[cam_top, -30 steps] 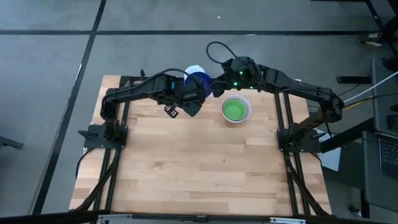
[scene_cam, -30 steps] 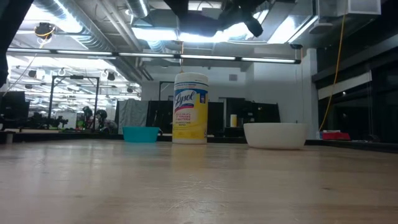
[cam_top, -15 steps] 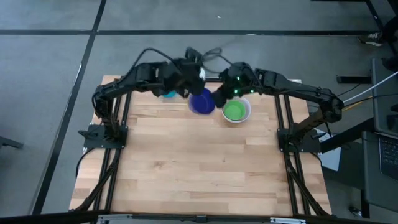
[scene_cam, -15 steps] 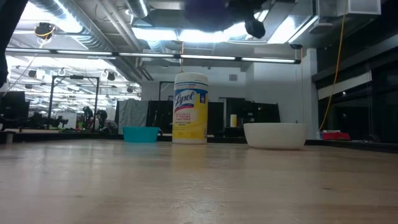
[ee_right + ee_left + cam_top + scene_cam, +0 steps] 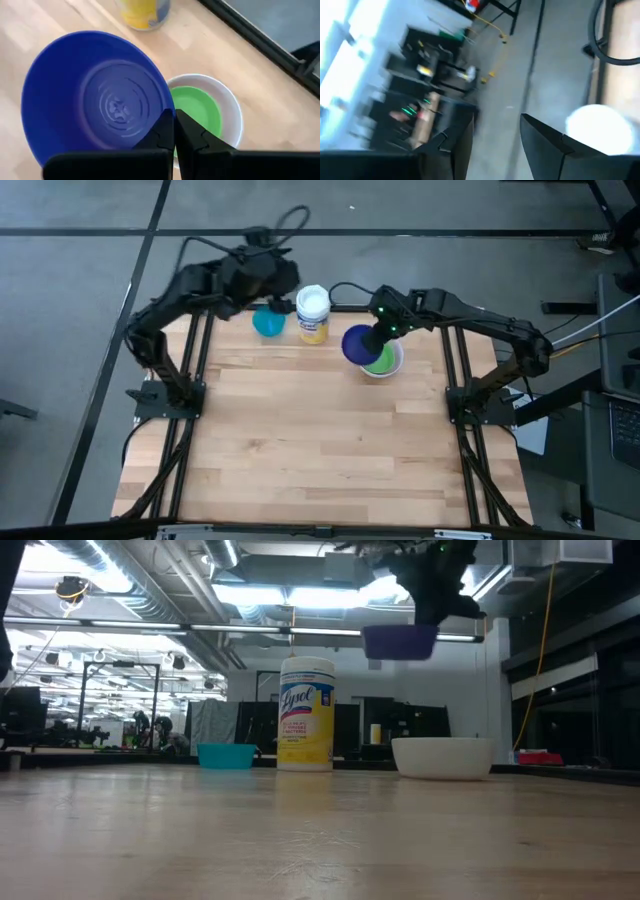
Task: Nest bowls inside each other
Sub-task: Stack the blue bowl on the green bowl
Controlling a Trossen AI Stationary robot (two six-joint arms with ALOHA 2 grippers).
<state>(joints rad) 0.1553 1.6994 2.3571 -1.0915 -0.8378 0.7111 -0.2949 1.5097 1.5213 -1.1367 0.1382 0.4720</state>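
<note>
Now the right gripper (image 5: 174, 131) pinches the blue bowl (image 5: 95, 95) above the green bowl (image 5: 196, 110); next, lower it in. Left gripper (image 5: 495, 137) fingers partly open.

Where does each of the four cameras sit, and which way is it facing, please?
High: overhead, straight down on the table; both arms.
Low: table height, level across; right gripper overhead with the blue bowl.
Left wrist: faces the floor beyond the table; own open left gripper.
Right wrist: down on blue bowl over green bowl; own fingers.
High, low and right wrist share the yellow-labelled container.
</note>
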